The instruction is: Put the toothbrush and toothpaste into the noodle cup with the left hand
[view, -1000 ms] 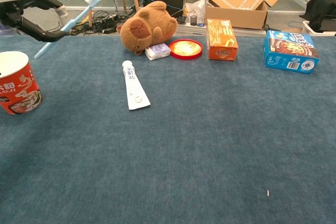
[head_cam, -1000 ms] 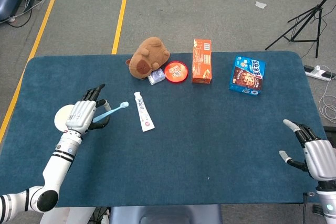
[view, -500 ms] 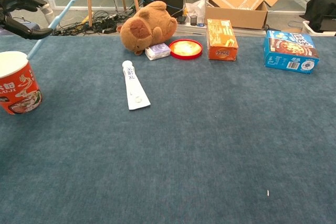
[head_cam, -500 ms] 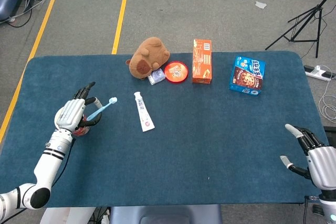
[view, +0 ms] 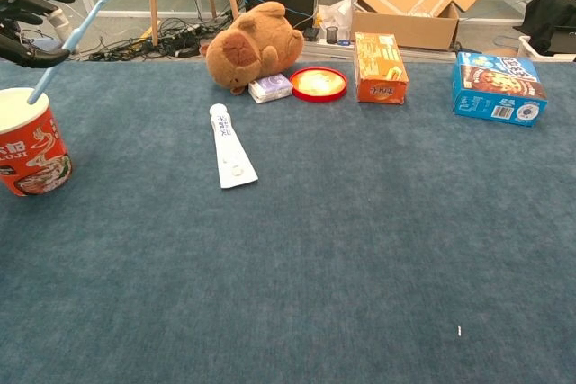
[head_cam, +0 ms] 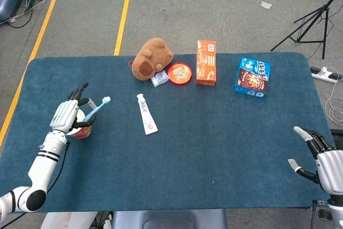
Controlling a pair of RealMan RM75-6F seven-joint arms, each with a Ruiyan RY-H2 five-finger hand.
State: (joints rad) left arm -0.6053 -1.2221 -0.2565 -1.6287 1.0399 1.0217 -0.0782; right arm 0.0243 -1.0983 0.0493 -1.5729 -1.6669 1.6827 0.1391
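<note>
The red noodle cup [head_cam: 83, 131] [view: 31, 155] stands near the table's left edge. My left hand [head_cam: 65, 115] [view: 22, 21] hovers just over it and pinches the blue toothbrush [head_cam: 98, 106] [view: 81, 21]. The brush is tilted, bristles up and to the right, with its handle end dipping inside the cup's rim. The white toothpaste tube [head_cam: 146, 114] [view: 229, 147] lies flat on the blue cloth, right of the cup and untouched. My right hand [head_cam: 326, 160] hovers at the table's near right corner with fingers spread and nothing in it; only the head view shows it.
Along the back stand a brown plush animal [head_cam: 151, 57] [view: 252, 47], a small purple box [head_cam: 159, 79], a red round lid [head_cam: 179, 73] [view: 318, 83], an orange carton [head_cam: 206, 61] [view: 378, 66] and a blue snack box [head_cam: 252, 76] [view: 499, 87].
My left hand has carried the toothbrush leftward, from beside the cup to over it. The handle end now sits inside the cup. The right hand barely shifted.
</note>
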